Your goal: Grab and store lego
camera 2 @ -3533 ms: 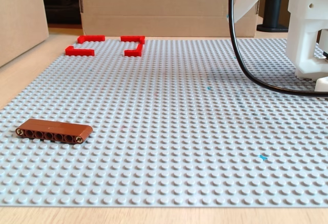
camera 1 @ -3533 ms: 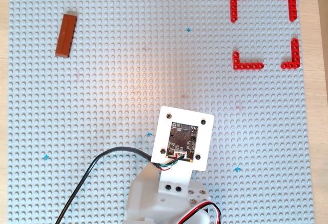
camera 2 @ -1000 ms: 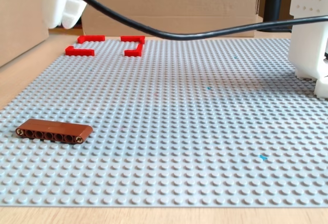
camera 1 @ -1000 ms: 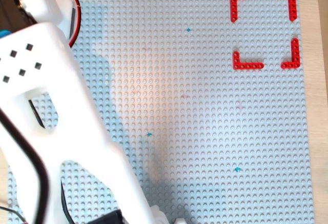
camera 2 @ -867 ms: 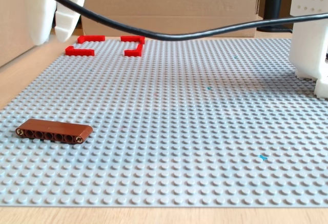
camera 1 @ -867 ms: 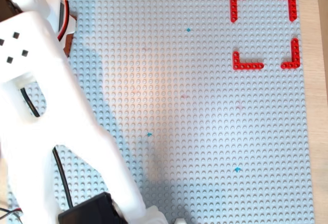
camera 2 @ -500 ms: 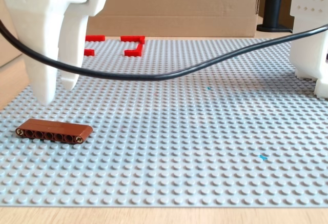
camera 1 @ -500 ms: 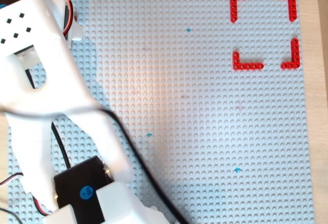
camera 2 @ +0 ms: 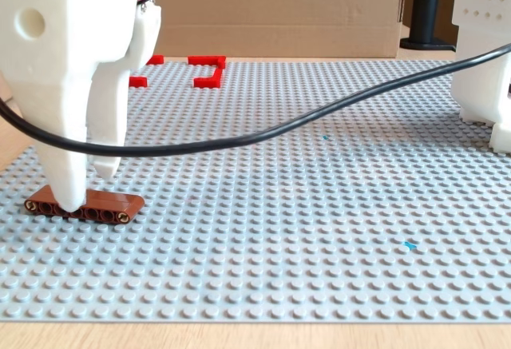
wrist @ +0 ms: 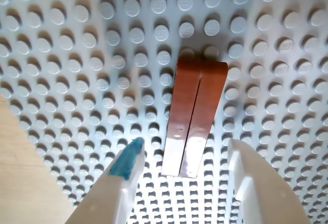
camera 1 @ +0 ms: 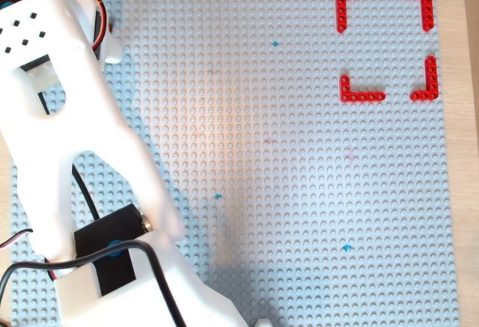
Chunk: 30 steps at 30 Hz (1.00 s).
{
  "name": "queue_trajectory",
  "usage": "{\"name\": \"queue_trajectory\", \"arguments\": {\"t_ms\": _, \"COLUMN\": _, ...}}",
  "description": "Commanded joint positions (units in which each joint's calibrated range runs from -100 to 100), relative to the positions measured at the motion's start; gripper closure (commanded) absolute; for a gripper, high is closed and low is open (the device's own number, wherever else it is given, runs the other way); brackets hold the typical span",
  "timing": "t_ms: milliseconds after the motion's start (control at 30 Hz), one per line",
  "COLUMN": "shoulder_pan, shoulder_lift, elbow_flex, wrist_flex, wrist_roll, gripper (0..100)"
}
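The lego (wrist: 192,116) is a long reddish-brown brick with a lengthwise groove. It lies flat on the grey studded baseplate (wrist: 77,55) near its edge. My gripper (wrist: 185,149) is open and straddles the brick's near end, with one finger (wrist: 125,165) on each side, apart from it. In the fixed view the lego (camera 2: 112,200) lies at the front left, and the gripper (camera 2: 86,185) reaches down to it with its tips on either side. In the overhead view the arm (camera 1: 75,117) hides both the brick and the gripper.
Several red L-shaped corner pieces (camera 1: 348,1) mark out a square at the baseplate's top right in the overhead view. A black cable (camera 2: 279,129) hangs across the fixed view. The arm's base (camera 2: 483,45) stands at the right. A cardboard box (camera 2: 279,5) stands behind. Bare wooden table (wrist: 25,183) borders the plate.
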Motion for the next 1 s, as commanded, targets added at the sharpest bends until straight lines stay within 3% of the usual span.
{"name": "queue_trajectory", "arguments": {"t_ms": 0, "shoulder_pan": 0.0, "shoulder_lift": 0.14, "elbow_flex": -3.61, "wrist_flex": -1.86, "wrist_roll": -0.16, "gripper": 81}}
{"name": "queue_trajectory", "arguments": {"t_ms": 367, "shoulder_pan": 0.07, "shoulder_lift": 3.11, "elbow_flex": -3.7, "wrist_flex": -3.6, "wrist_roll": -0.01, "gripper": 82}}
{"name": "queue_trajectory", "arguments": {"t_ms": 600, "shoulder_pan": 0.07, "shoulder_lift": 3.28, "elbow_flex": -3.61, "wrist_flex": -3.34, "wrist_roll": 0.25, "gripper": 100}}
{"name": "queue_trajectory", "arguments": {"t_ms": 967, "shoulder_pan": 0.07, "shoulder_lift": 2.51, "elbow_flex": -3.61, "wrist_flex": -3.17, "wrist_roll": 0.2, "gripper": 98}}
